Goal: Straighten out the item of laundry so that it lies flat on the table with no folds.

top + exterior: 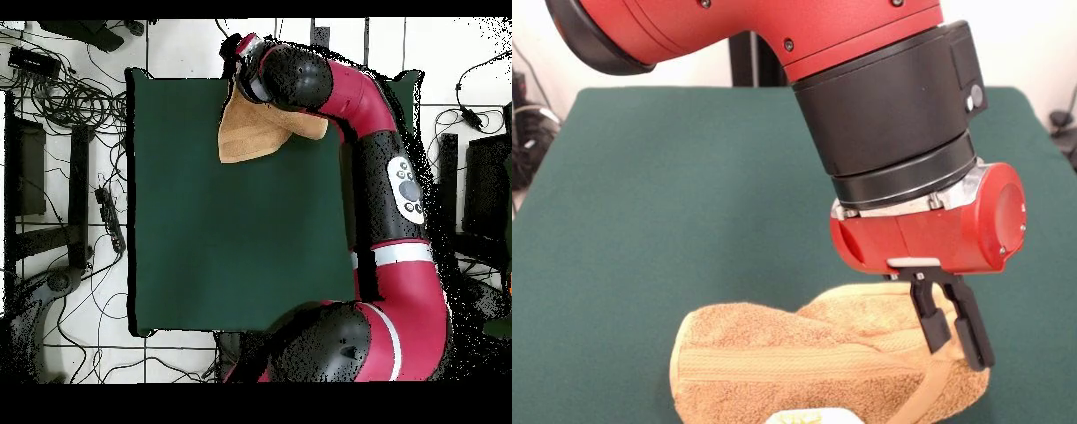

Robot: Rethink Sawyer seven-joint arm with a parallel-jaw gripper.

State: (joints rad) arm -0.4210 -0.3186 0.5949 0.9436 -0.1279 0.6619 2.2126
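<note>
The orange-tan towel [803, 358] lies bunched and folded over near the table's front edge in the front view, with one woven band running across its fold. It rises in a hump on the right, under my gripper [960, 352]. The two black fingers stand close together, over the towel's raised right part. In the overhead view the towel [255, 135] lies at the table's top edge, partly under my arm, which hides the gripper's fingers. The green table [689, 194] is far larger than the towel.
A small white and yellow thing [812, 417] shows at the bottom edge, just in front of the towel. Green felt [230, 230] stretches wide from the towel toward the robot's base. Cables and stands lie on the floor around the table.
</note>
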